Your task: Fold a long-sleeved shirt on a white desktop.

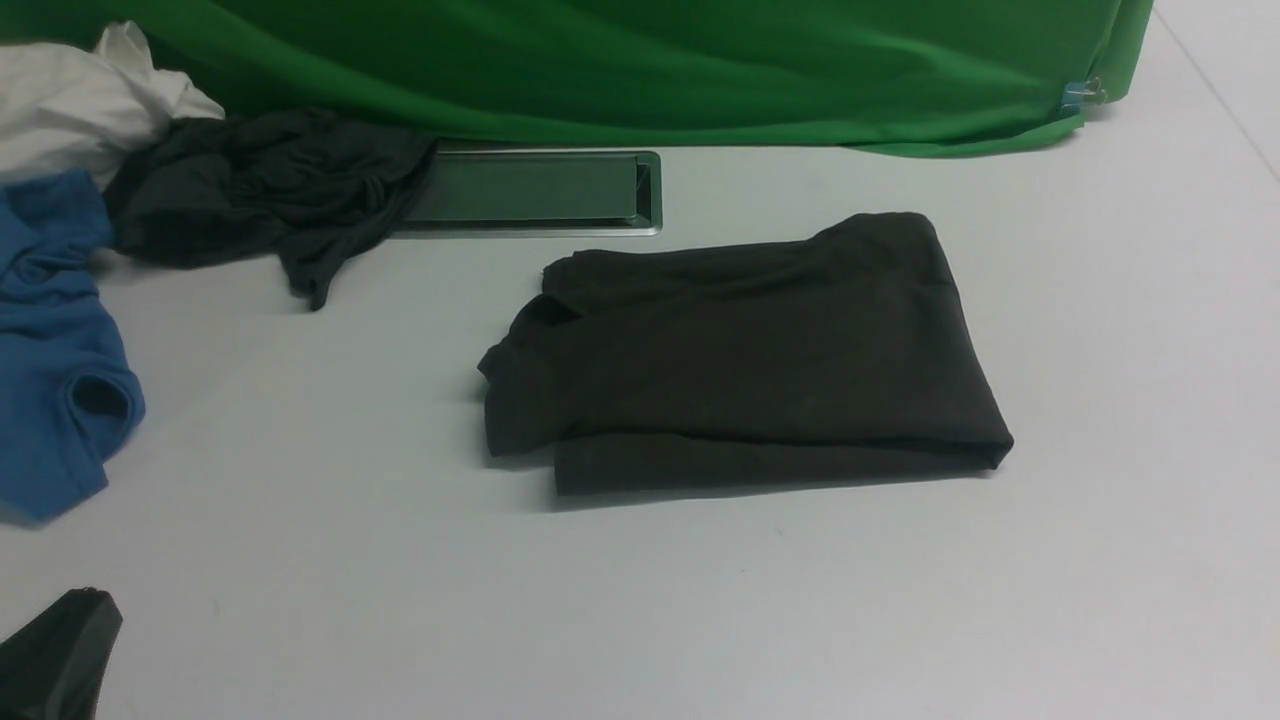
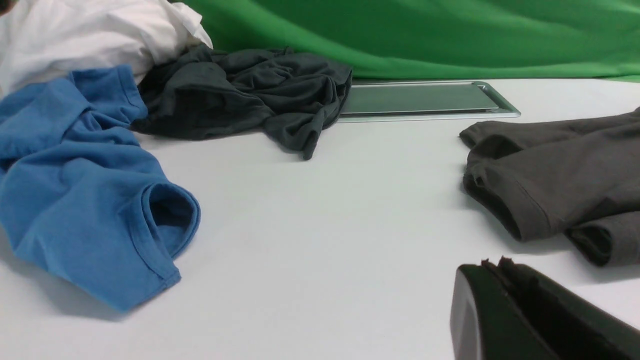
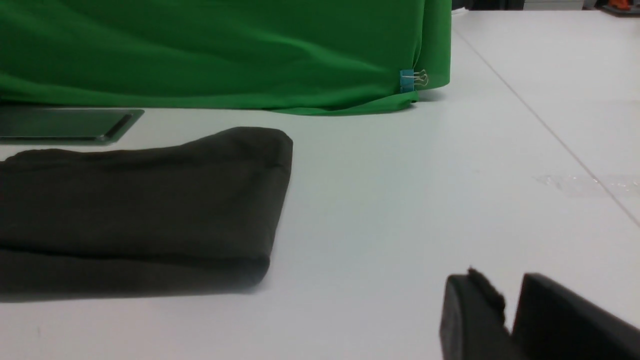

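Our left gripper (image 2: 492,267) keeps its fingers (image 2: 470,310) pressed together, holding nothing, low over the bench (image 1: 300,560) at our near left. Our right gripper (image 3: 507,295) shows a narrow gap between its fingers (image 3: 467,320), empty too, above bare bench. The long-sleeved shirt (image 1: 740,355) lies folded into a flat rectangle mid-bench, well apart from both, between them and the cable slot (image 1: 535,192). Further left sit a blue garment (image 1: 50,350), a dark grey garment (image 1: 260,195) and white cloth (image 1: 70,100).

Folded long-sleeved shirt (image 1: 745,355) on white desktop (image 1: 640,600), between grippers, ahead; garment pile (image 1: 150,220) beyond left gripper (image 2: 492,267); cable slot (image 1: 530,190) behind shirt.
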`<state>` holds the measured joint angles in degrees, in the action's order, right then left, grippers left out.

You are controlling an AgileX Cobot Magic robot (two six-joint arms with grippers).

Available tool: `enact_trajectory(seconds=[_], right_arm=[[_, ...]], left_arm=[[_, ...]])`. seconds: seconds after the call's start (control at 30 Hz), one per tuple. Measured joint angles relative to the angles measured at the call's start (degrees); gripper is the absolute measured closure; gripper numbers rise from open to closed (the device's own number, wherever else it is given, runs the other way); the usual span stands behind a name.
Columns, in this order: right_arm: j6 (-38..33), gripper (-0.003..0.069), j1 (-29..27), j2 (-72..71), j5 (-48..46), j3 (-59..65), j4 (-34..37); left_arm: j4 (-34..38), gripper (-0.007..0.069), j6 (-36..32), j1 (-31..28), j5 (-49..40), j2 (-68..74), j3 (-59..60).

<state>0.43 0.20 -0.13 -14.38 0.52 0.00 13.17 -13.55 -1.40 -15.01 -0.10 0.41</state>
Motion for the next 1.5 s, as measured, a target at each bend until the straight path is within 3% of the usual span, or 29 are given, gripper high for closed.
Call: enact_trajectory(seconds=[1.5], right_arm=[[0.0, 0.0421, 0.0, 0.0, 0.0, 0.0, 0.0]], left_arm=[[-2.4, 0.0606, 0.0, 0.0, 0.6, 0.0, 0.0]])
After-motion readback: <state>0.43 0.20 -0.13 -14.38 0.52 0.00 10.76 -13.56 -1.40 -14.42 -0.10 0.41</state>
